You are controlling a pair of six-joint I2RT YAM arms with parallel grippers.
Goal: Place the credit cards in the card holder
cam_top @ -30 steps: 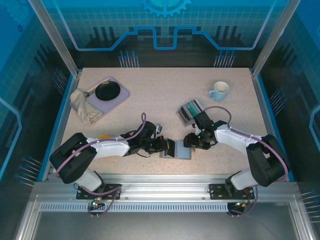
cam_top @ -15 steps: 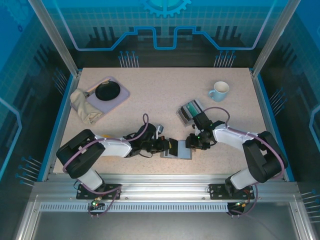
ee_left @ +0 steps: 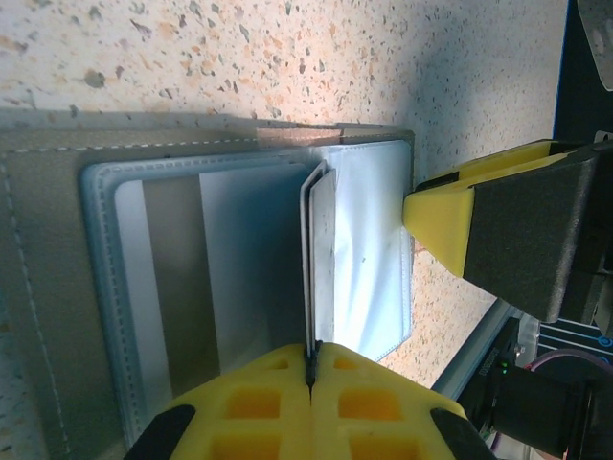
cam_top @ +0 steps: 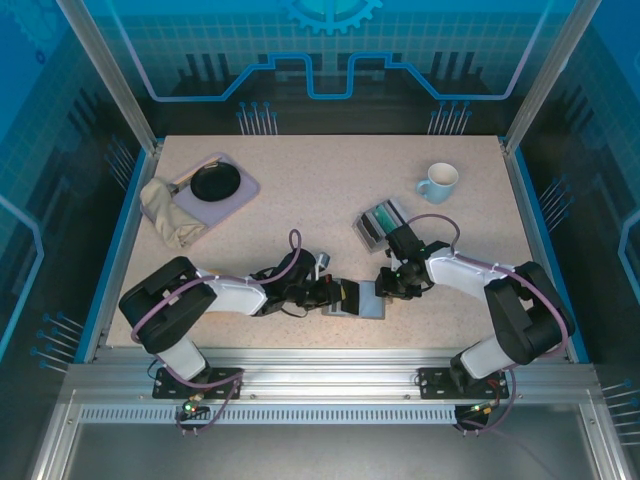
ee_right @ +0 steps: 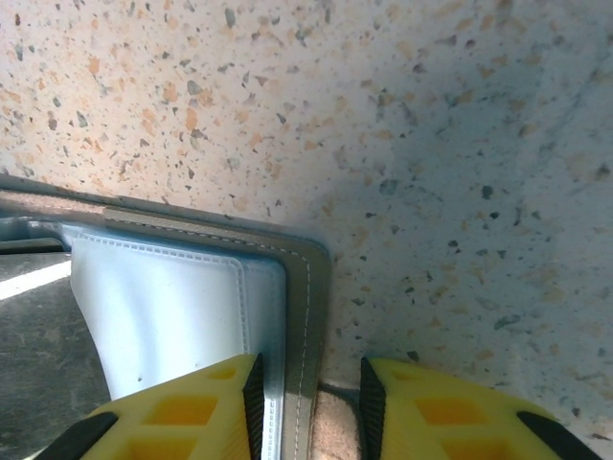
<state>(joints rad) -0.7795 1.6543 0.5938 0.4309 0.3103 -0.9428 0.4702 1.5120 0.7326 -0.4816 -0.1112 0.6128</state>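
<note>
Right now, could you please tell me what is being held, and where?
The left gripper pinches a dark credit card by its edge. The right gripper straddles the card holder's grey rim, jaws apart, gripping nothing.

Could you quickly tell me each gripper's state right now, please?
Left gripper: shut on a thin credit card over the card holder.
Right gripper: open, straddling the holder's edge.

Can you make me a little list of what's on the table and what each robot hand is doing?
card holder: lying open on the table, near the front edge
left fingers: shut on a dark credit card
right fingers: apart, one on each side of the holder's grey edge
other credit cards: green, standing in the clear box behind the holder
mug: upright, far right
tray: far left, dark round dish on it
</note>
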